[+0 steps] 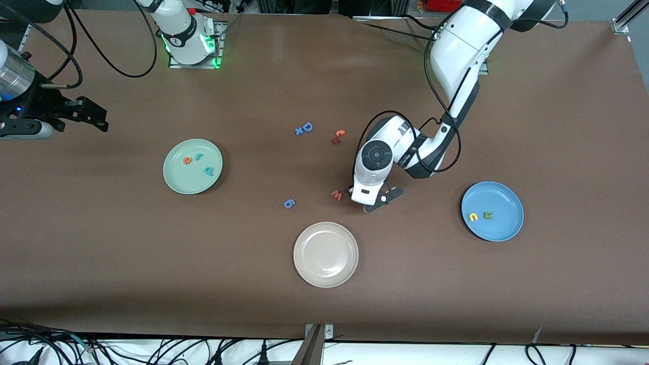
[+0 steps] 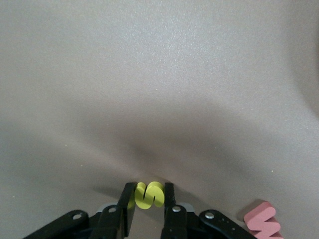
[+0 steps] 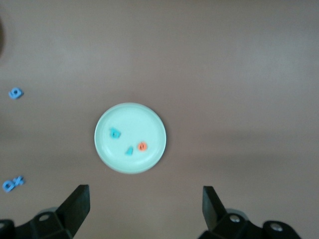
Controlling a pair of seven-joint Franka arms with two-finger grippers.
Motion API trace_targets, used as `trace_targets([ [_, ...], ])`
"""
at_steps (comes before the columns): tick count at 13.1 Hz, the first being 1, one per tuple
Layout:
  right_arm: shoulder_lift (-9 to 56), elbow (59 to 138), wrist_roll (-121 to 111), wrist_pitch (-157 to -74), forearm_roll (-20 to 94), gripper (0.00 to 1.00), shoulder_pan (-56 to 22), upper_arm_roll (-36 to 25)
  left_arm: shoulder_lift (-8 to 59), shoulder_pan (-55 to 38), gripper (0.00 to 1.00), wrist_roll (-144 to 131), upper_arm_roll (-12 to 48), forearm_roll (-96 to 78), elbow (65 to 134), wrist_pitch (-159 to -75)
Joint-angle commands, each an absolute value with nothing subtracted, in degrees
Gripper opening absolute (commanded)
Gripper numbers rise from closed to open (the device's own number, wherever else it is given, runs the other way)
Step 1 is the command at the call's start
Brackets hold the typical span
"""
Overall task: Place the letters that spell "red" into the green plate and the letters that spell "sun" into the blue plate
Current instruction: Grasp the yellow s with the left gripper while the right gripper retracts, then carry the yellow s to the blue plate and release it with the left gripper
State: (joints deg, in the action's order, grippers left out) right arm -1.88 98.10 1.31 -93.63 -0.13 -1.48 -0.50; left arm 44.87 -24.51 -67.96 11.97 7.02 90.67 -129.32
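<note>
Pinching the yellow "s" (image 2: 148, 194) flat between its closed fingers (image 2: 169, 201), the left gripper (image 1: 366, 198) sits low on the desk (image 1: 456, 284); the blue plate (image 1: 502, 230) lies toward the left arm's end, seemingly unobstructed. Right gripper (image 3: 144, 206) waits, spread wide, empty.

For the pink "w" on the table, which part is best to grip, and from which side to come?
Probably from straight above, with the fingers across the narrow width of the pink "w". It lies flat on the table, so only its thin side edges offer a hold. The left gripper, shut on the yellow "s", is right beside it.
</note>
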Motion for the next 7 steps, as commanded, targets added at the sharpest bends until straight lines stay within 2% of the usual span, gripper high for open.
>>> trace_targets([
  [1,-2.6,96.4,1.0,-92.6,1.7,1.00,1.1,1.7,43.7,-23.1,0.10,-62.3,12.0,9.1,90.3,-127.8],
  [2,-2.9,97.1,1.1,-94.6,1.7,1.00,2.1,3.4,42.8,-21.8,0.11,-60.4,12.0,9.1,90.0,-125.4],
  [7,-2.9,97.6,1.3,-95.4,1.5,1.00,1.9,3.5,38.2,-15.6,0.13,-43.9,12.0,9.1,90.6,-118.0],
])
